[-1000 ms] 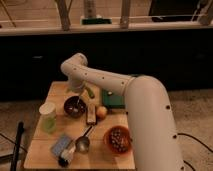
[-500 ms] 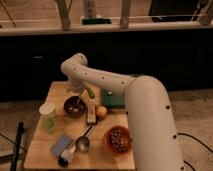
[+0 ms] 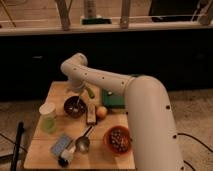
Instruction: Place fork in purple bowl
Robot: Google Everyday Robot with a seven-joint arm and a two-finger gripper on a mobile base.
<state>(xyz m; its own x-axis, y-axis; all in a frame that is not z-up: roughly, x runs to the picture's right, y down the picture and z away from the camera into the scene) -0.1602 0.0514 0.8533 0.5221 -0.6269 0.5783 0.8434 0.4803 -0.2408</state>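
The arm [image 3: 127, 97] is reaching from the lower right across the wooden bench [image 3: 39, 151]. It is bending at an elbow above the back left corner and pointing downward there. The gripper [image 3: 80, 97] is hanging just over the back rim of the purple bowl [image 3: 70, 111]. I cannot tell how far it is spread or whether it is gripping anything.

The fork [image 3: 78, 104] is showing as 1 thin pale streak within the purple bowl's outline, right under the gripper. I cannot tell whether it is lying loose or being held.

1 pale green cup [image 3: 48, 118] is standing upright to the left of the purple bowl, near it but apart. 1 dark narrow block [image 3: 91, 114] is lying just beside the bowl's right edge, and 1 round orange fruit [image 3: 102, 111] is sitting next to that. 1 green board [image 3: 113, 98] is lying behind the fruit, partly under the arm.

Toward the front, 1 metal scoop [image 3: 82, 143] is lying with its handle angling up toward the block. 1 orange bowl [image 3: 119, 139] is sitting to its right, and 1 blue-grey cloth [image 3: 61, 145] is lying to its left.
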